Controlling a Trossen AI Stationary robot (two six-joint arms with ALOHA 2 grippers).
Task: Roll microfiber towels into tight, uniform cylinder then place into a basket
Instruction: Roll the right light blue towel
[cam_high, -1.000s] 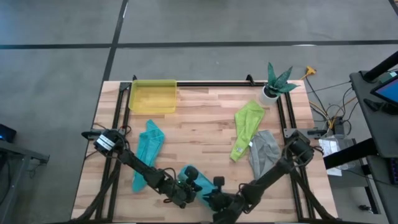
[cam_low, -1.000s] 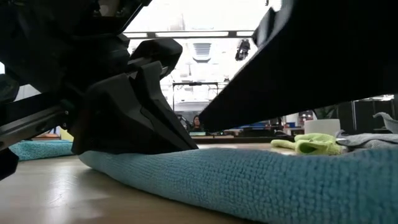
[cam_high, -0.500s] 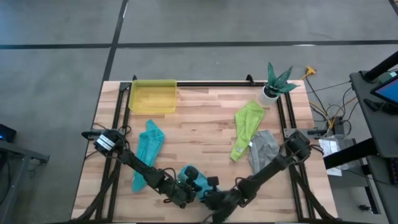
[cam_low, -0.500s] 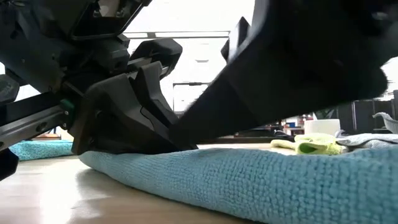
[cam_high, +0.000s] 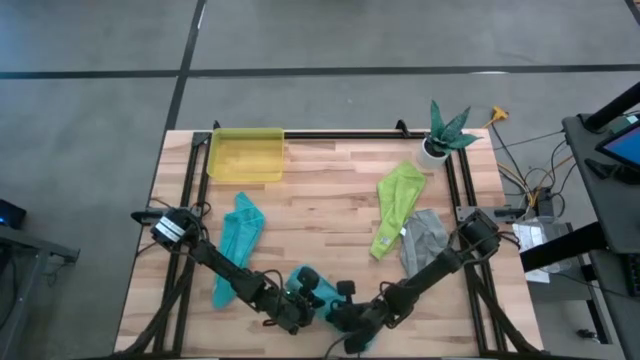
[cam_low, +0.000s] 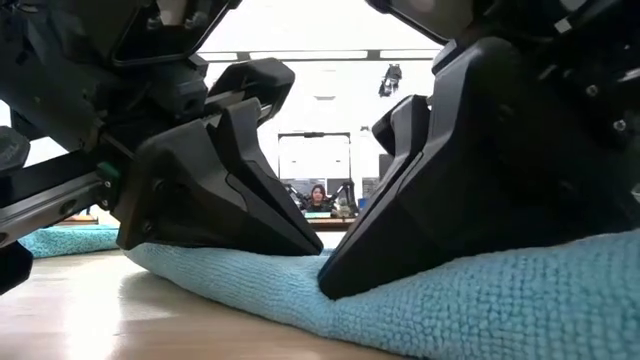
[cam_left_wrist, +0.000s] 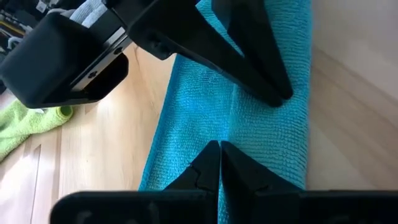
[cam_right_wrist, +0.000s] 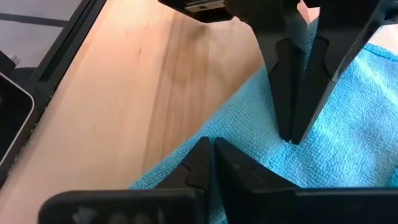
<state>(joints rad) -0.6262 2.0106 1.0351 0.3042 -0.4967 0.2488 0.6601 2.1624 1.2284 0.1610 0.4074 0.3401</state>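
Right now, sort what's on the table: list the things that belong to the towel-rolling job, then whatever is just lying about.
For the job:
- light blue towel, with left gripper and right gripper both shut on it
- teal towel
- lime green towel
- grey towel
- yellow basket

Lying about:
- potted plant

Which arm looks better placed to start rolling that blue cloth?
Neither clearly: left gripper and right gripper are both shut, tips pressed on the light blue microfiber towel at the table's near edge.
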